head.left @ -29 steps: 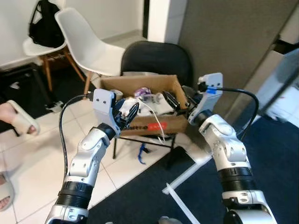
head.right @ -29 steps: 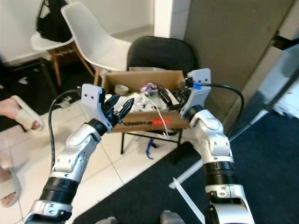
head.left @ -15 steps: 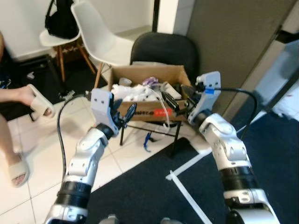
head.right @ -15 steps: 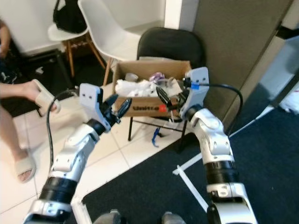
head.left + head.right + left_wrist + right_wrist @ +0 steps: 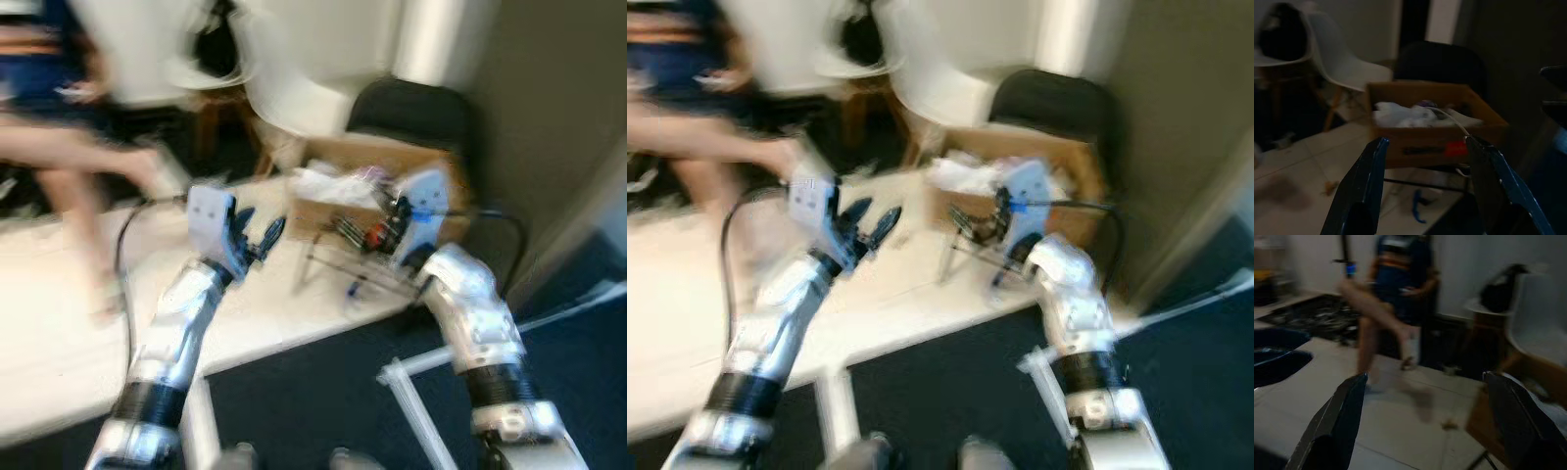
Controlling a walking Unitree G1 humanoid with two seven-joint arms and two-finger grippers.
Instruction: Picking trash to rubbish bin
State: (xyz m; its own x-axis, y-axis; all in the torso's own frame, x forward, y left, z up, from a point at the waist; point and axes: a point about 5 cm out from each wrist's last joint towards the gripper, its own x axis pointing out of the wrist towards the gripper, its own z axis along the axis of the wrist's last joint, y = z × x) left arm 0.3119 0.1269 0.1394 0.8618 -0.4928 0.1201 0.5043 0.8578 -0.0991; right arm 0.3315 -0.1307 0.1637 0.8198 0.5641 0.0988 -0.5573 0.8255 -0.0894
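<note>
Here the head views are blurred. A cardboard box [image 5: 1435,129] full of white trash [image 5: 1400,115] sits on a black chair [image 5: 1437,61], ahead of both arms. The left gripper [image 5: 253,240] is raised short of the box, jaws apart and empty. The right gripper [image 5: 972,221] is beside the box front, jaws wide apart, empty. A person [image 5: 1396,308] sits with legs crossed, near a white chair [image 5: 1337,63].
</note>
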